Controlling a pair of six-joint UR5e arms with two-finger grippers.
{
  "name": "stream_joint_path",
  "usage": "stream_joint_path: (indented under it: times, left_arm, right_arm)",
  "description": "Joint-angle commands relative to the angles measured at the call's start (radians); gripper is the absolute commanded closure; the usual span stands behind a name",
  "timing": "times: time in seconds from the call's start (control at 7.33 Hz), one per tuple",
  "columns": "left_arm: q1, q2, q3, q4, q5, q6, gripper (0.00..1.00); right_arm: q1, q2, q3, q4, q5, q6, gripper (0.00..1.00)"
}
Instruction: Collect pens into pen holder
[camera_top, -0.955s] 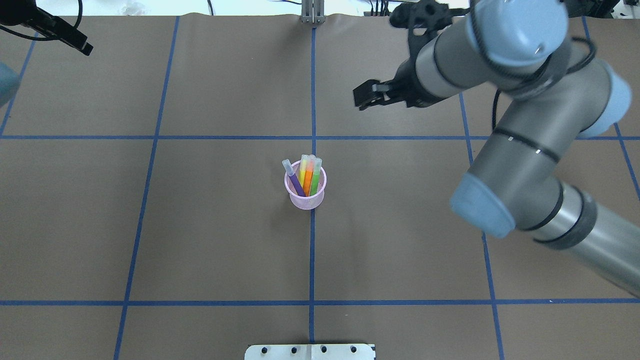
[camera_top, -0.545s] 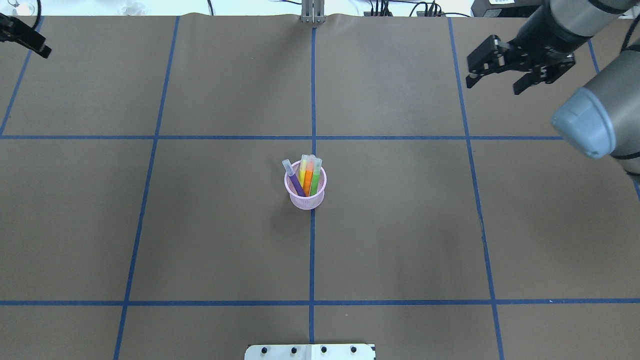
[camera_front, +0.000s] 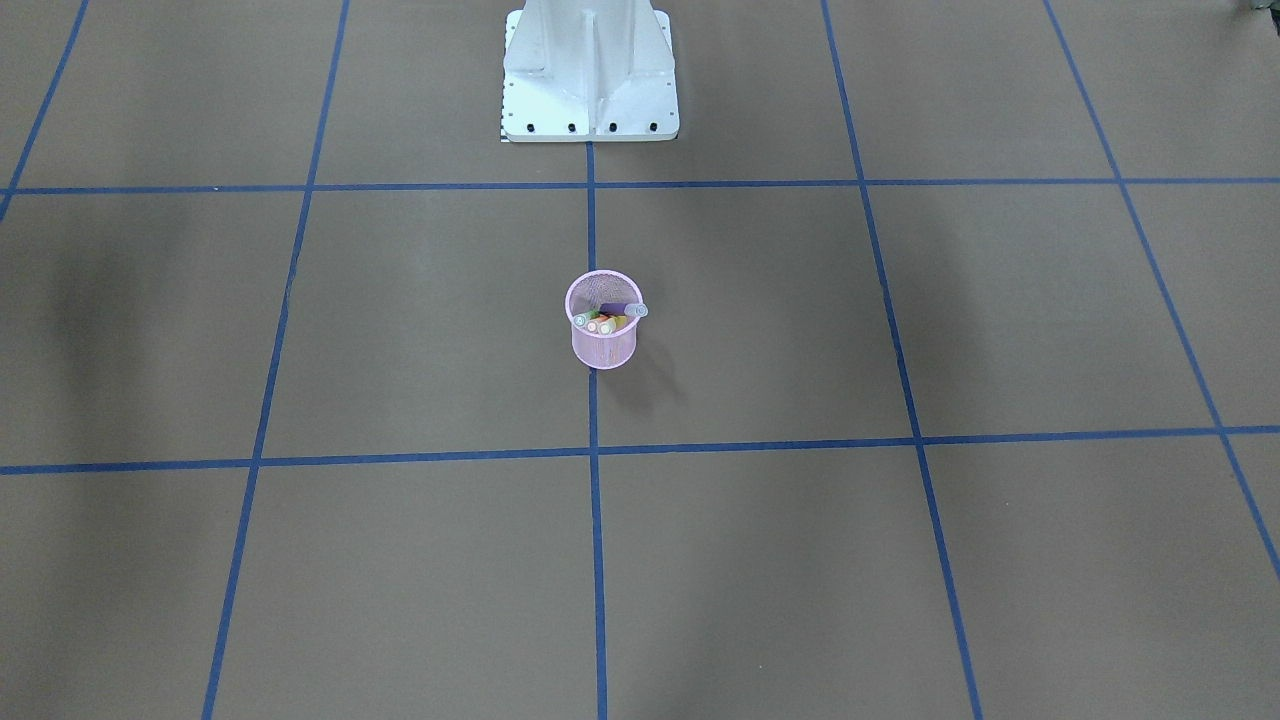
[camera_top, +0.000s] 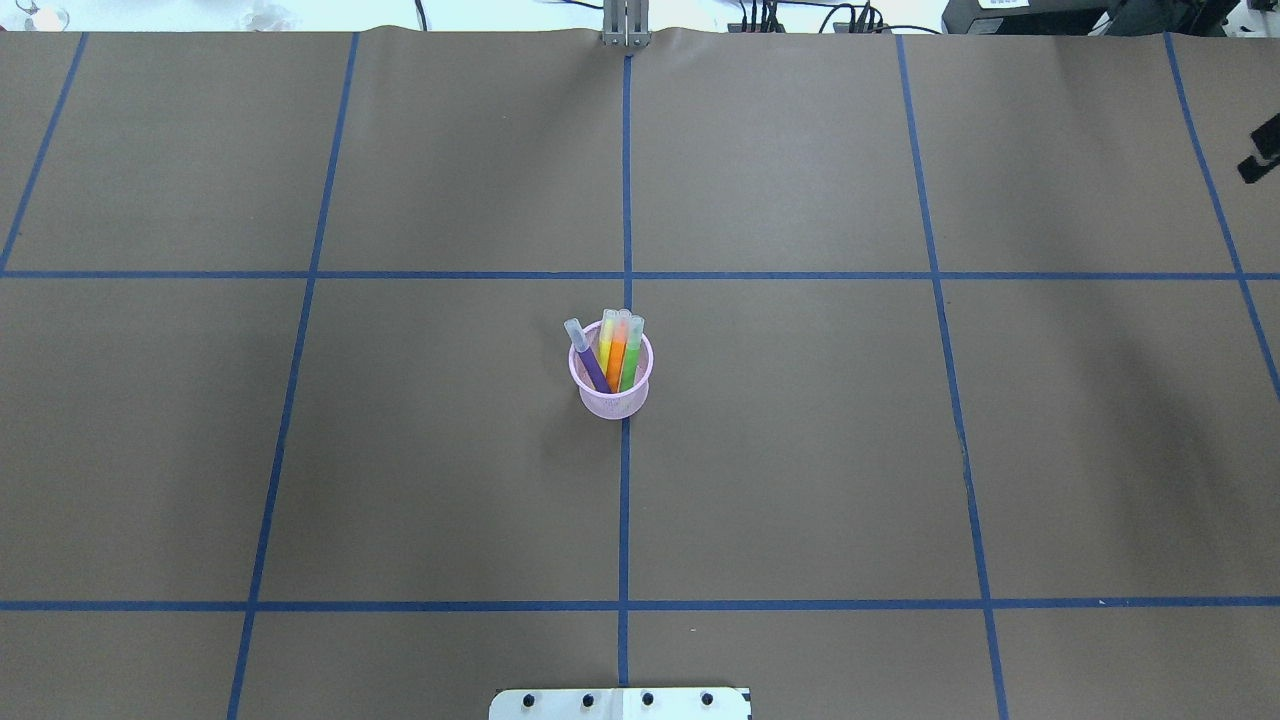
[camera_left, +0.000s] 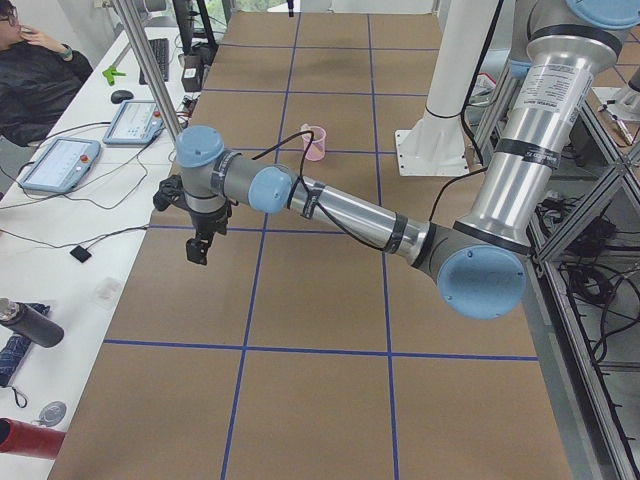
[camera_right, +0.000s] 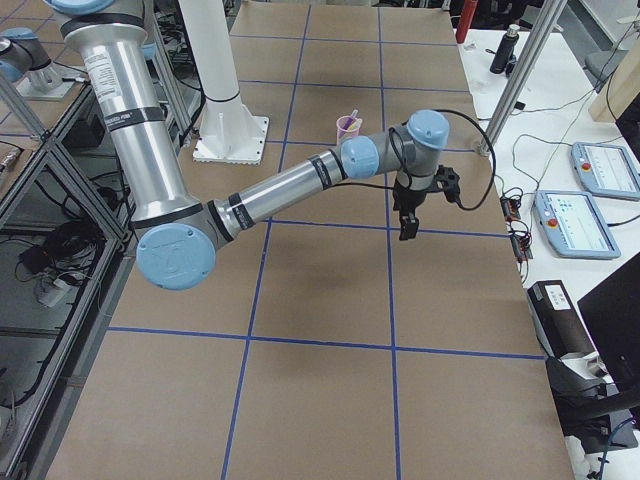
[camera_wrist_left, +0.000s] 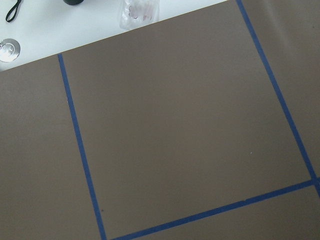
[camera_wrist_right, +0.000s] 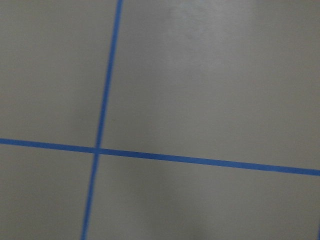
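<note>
We see the pens standing in the pen holder mid-worktop; neither the left jaws nor the right jaws are clenched.

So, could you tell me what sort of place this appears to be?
Most likely a robotics lab: a table papered brown and marked with a blue tape grid, the left arm and right arm extended over it, and teach pendants on a side desk where a person sits.
</note>
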Motion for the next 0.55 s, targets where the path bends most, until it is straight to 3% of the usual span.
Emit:
stream_joint_path:
  times: [0.0,0.41]
  left_arm:
    - [-0.075,0.046,0.095,0.044,-0.014,0.253,0.00]
    - [-0.073,0.244,0.116,-0.135,-0.007,0.282,0.00]
  right_arm:
    - [0.079,-0.080,-0.049,0.039,-0.002,-0.108,0.01]
    - [0.102,-0.162,-0.045,0.070,-0.005,-0.102,0.00]
